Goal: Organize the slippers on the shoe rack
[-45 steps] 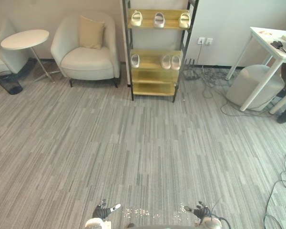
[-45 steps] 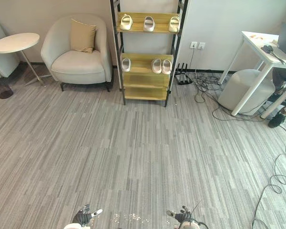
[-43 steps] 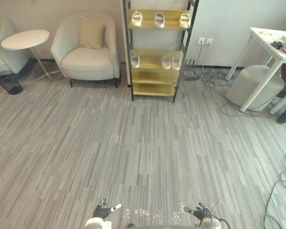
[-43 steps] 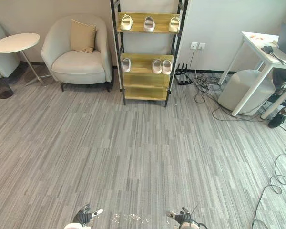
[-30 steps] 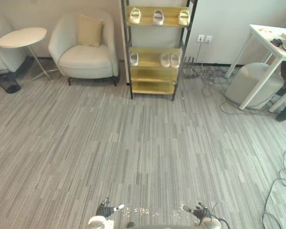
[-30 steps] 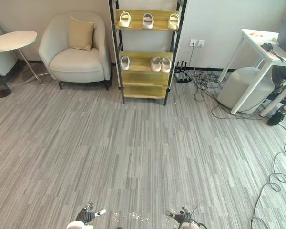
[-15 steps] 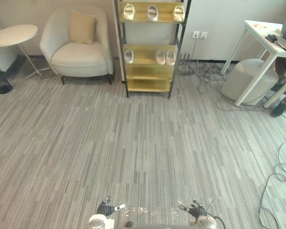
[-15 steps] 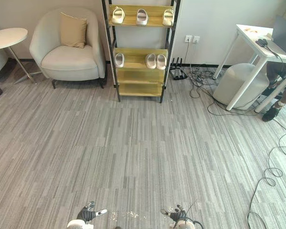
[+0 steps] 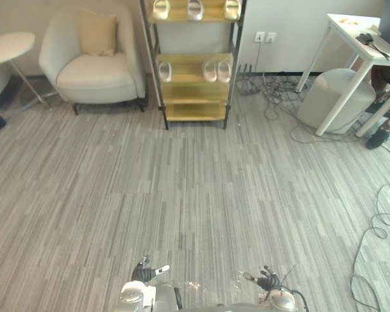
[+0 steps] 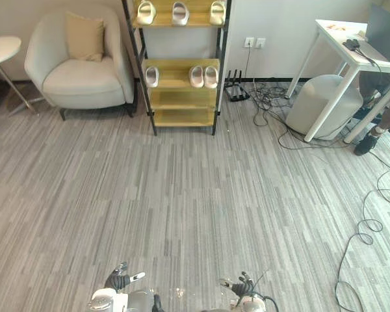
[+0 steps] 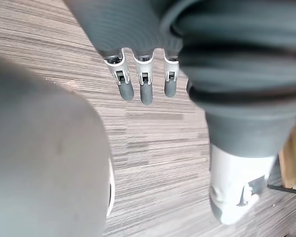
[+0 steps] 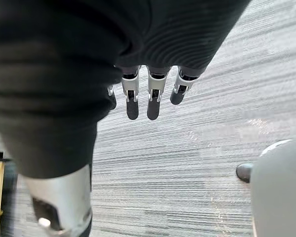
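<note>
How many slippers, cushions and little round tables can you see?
Slippers: 6
Cushions: 1
Round tables: 1
Total: 8

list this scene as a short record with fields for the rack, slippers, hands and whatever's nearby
shoe rack: far across the floor, against the wall
top shelf: three slippers, spaced apart
middle shelf: single slipper at left, pair of slippers at right
left hand: open, holding nothing
right hand: open, holding nothing
nearby: armchair left of the rack, white desk to its right
</note>
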